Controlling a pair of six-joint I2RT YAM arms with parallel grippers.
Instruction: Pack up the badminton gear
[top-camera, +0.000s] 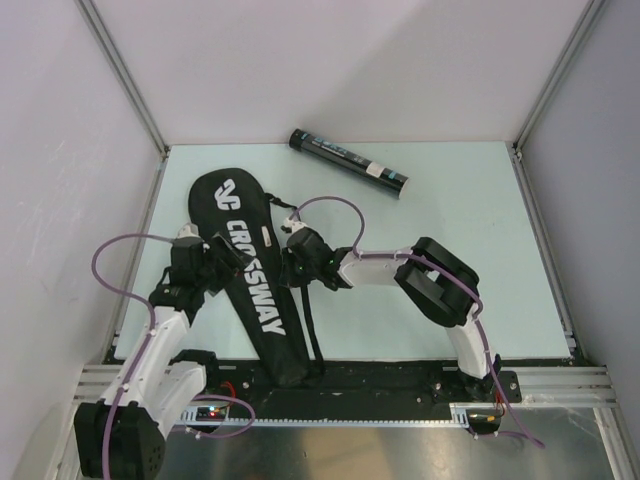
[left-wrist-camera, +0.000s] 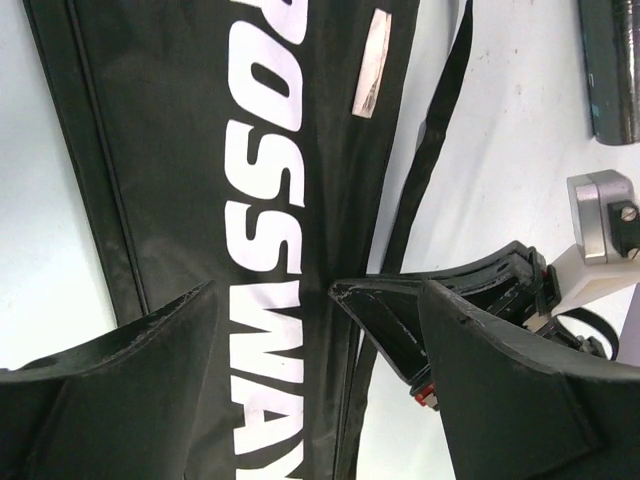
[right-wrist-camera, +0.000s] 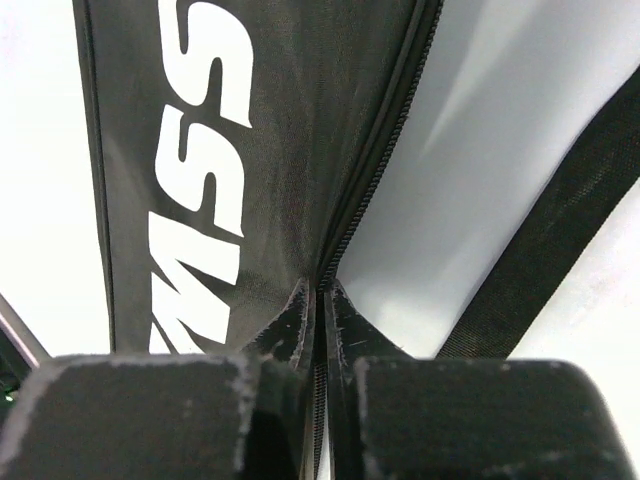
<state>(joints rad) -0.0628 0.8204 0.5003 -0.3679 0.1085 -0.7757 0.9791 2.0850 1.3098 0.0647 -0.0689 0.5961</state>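
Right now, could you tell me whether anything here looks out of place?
Only the tube: it lies askew at the back, outside the bag. The bag's strap trails loose beside it. No damage shows.

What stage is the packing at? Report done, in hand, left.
Done: no rackets or shuttlecocks lie loose in view, presumably packed. In hand: the right gripper pinches the zip edge of the long black CROSSWAY bag; the left gripper hangs open over it. Left: the dark printed tube lies outside, beyond the bag.
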